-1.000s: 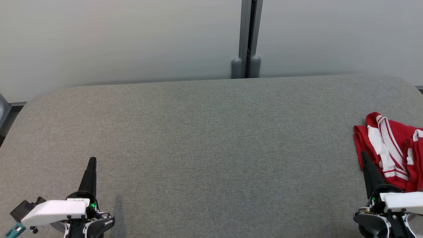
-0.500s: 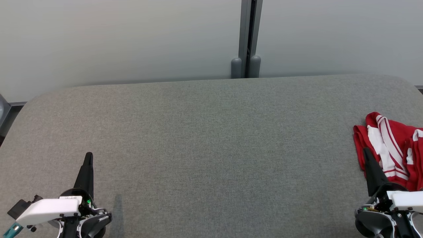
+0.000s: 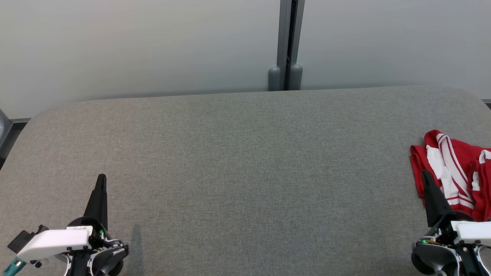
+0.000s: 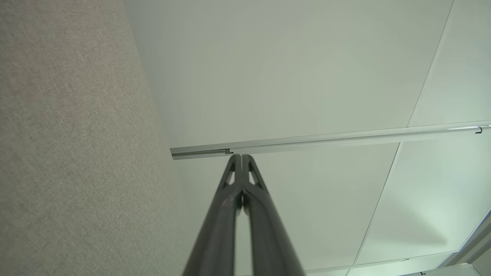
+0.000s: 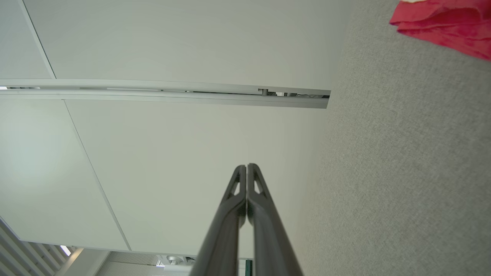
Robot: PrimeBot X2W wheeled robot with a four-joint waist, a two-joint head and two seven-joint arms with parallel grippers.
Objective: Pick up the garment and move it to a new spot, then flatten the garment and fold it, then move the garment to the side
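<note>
A folded red garment with white stripes [image 3: 456, 168] lies at the far right of the grey fabric table [image 3: 245, 168], partly cut off by the frame edge. My right gripper [image 3: 425, 175] is shut and empty, its tips just in front of the garment's left edge. In the right wrist view the shut right gripper [image 5: 246, 166] points past the table, and a corner of the garment [image 5: 448, 27] shows at the top right. Far from the garment, at the lower left, my left gripper [image 3: 101, 178] is shut with nothing in it; the left gripper [image 4: 241, 157] has its tips pressed together.
Pale wall panels [image 3: 134, 42] stand behind the table, joined by a grey post [image 3: 287, 46] at the back middle. The table's far edge [image 3: 245, 93] is rounded at both corners.
My left gripper has risen a little. The right gripper has shifted slightly up beside the garment. The garment has not moved.
</note>
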